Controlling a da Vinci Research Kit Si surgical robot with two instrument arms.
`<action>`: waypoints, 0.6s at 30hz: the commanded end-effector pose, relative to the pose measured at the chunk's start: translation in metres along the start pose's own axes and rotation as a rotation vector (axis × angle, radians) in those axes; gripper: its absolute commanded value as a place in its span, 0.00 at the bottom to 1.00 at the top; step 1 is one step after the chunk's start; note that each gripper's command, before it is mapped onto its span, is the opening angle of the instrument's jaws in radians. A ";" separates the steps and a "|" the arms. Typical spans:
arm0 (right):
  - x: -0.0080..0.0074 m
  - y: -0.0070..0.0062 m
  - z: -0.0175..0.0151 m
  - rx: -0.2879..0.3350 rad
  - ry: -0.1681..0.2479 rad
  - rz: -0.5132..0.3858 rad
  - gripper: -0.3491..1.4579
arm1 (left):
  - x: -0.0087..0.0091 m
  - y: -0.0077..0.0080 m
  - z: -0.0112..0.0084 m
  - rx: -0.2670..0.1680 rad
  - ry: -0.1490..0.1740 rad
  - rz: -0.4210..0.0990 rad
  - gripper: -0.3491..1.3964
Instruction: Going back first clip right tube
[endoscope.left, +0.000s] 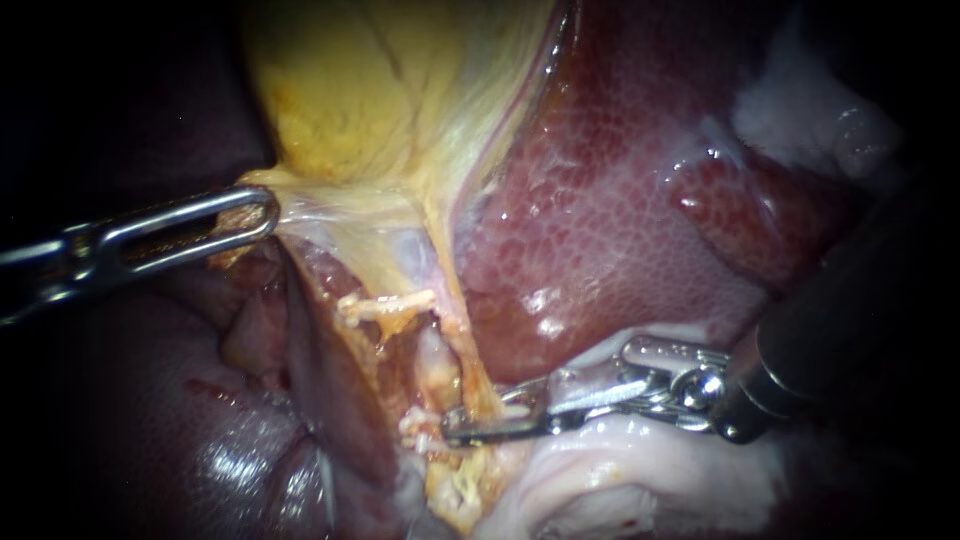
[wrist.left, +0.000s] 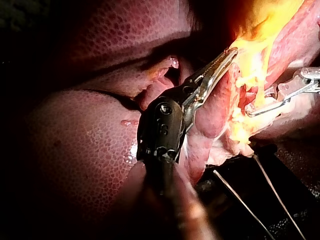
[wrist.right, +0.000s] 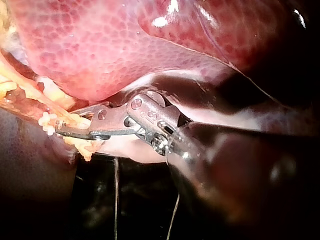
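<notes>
Two tools (endoscope.left: 268, 213) (endoscope.left: 455, 428), one gallbladder (endoscope.left: 350, 90), one liver (endoscope.left: 620, 200)

Support: dark surface (wrist.left: 295, 180) shows beneath the tissue | On it: the liver (wrist.left: 75, 150) rests here, its pale lower edge overhanging the dark | Across it: two thin pale strands (wrist.left: 240, 204) run straight; contact can't be told.

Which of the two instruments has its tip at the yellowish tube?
The right instrument, entering from the right, low at the tube; the left instrument instead grips the gallbladder edge higher up.
</notes>
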 end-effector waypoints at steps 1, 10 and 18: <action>0.0000 0.0000 0.0000 0.000 0.000 0.000 0.00 | 0.0000 0.0000 0.0000 0.000 0.000 0.000 0.00; 0.0004 -0.0001 0.0004 -0.017 0.015 -0.058 0.24 | 0.0000 0.0000 0.0000 0.000 0.000 0.000 0.00; 0.0023 -0.0002 0.0001 -0.080 0.100 -0.121 0.52 | 0.0001 -0.0001 -0.0001 -0.001 -0.001 0.001 0.00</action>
